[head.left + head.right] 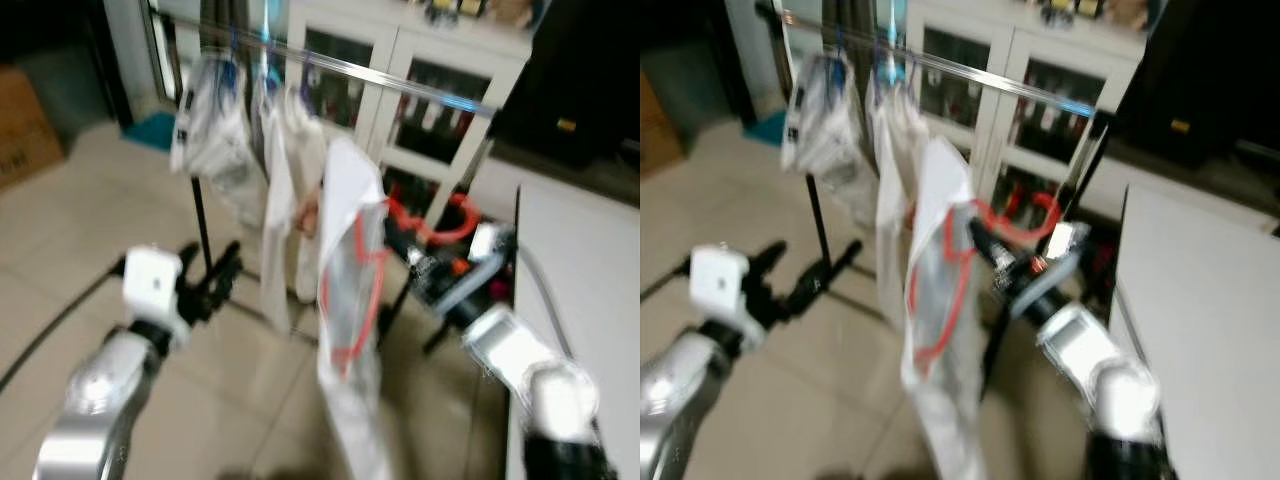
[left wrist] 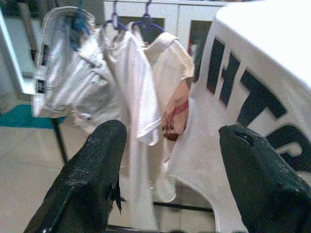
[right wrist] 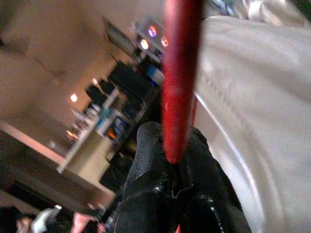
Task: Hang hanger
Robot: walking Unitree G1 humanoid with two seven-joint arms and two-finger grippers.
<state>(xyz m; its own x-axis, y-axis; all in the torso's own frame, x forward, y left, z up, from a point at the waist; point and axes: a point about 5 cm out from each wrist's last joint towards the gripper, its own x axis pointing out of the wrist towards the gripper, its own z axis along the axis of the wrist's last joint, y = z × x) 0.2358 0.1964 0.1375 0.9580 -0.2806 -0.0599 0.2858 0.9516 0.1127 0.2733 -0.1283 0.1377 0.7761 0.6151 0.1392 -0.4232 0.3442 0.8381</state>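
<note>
A red hanger (image 1: pixel 452 226) carries a white garment (image 1: pixel 350 200) that hangs down in front of me. My right gripper (image 1: pixel 982 236) is shut on the hanger's red bar (image 3: pixel 180 73), just below the metal rail (image 1: pixel 400 82) of the clothes rack. On that rail hang a white shirt (image 1: pixel 285 190) and a pair of whitish-grey trousers or shorts, both on blue hangers. My left gripper (image 1: pixel 225 265) stands open and holds nothing, low and to the left of the held garment, near the rack's black post. In the left wrist view its fingers (image 2: pixel 92 170) frame the hung clothes.
A white cabinet with glass doors (image 1: pixel 430 90) stands behind the rack. A white table (image 1: pixel 580 270) lies at my right. A cardboard box (image 1: pixel 20 120) and a teal mat (image 1: pixel 150 130) lie far left on the tiled floor. The rack's black feet spread under the clothes.
</note>
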